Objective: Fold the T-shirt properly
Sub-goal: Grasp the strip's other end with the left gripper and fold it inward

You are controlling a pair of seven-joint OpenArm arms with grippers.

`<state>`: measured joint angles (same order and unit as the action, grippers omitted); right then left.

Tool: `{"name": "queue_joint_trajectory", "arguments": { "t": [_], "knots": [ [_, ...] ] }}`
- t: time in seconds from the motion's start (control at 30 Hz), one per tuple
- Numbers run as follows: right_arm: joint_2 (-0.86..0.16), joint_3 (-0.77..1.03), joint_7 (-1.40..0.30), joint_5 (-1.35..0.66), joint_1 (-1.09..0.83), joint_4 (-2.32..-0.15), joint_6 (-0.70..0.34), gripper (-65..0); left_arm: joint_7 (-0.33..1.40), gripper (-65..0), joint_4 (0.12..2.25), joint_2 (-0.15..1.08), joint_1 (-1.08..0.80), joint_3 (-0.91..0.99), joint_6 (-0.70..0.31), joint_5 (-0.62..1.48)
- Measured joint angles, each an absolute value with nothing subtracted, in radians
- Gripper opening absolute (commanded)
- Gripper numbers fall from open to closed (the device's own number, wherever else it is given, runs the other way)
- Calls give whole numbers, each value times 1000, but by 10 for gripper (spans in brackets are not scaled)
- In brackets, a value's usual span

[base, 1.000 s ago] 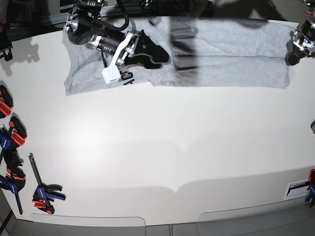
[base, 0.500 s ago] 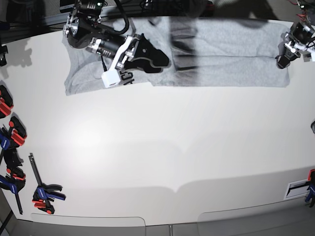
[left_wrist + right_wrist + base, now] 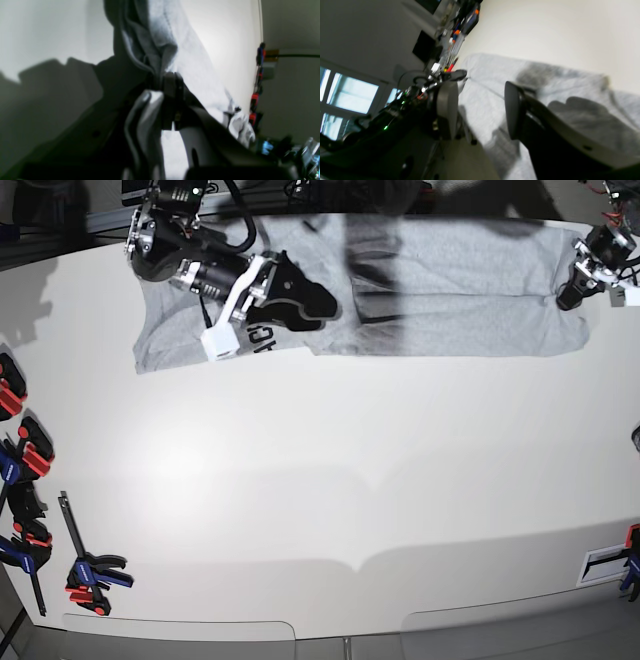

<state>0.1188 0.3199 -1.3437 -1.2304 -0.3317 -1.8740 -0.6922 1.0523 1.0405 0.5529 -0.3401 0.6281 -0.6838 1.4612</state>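
While the left tool point(image 3: 163, 86) pinches a bunched edge of the T-shirt point(image 3: 450, 280), right tool point(image 3: 480, 110) hovers half open over grey cloth, shirt lying along the white bench point(image 3: 330, 480), far edge, clamps point(image 3: 90, 575) nearby.

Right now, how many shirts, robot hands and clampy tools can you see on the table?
T-shirt: 1
Robot grippers: 2, the left gripper and the right gripper
Red and blue clamps: at least 5; those at the left edge overlap, so the exact number is unclear
Total: at least 8
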Motion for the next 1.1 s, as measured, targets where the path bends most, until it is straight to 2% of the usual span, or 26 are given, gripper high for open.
{"name": "queue_joint_trajectory", "arguments": {
  "t": [0.27,0.47,0.73,1.1],
  "knots": [
    [111,563,-1336,-1234,-300,-1874,-692,-364,1130,-650,1415,472,-424,628,-688,1462],
    [6,745,-1332,-1280,-300,-1874,-692,-364,1146,-650,1596,410,-430,627,-689,1457],
    [-157,865,-1331,-1283,-300,-1874,-692,-364,1147,-650,1620,338,-437,517,-689,1455],
    [-167,866,-1328,-1258,-299,-1874,-692,-364,1148,-650,1620,254,-413,228,-688,1452]
  ]
}}
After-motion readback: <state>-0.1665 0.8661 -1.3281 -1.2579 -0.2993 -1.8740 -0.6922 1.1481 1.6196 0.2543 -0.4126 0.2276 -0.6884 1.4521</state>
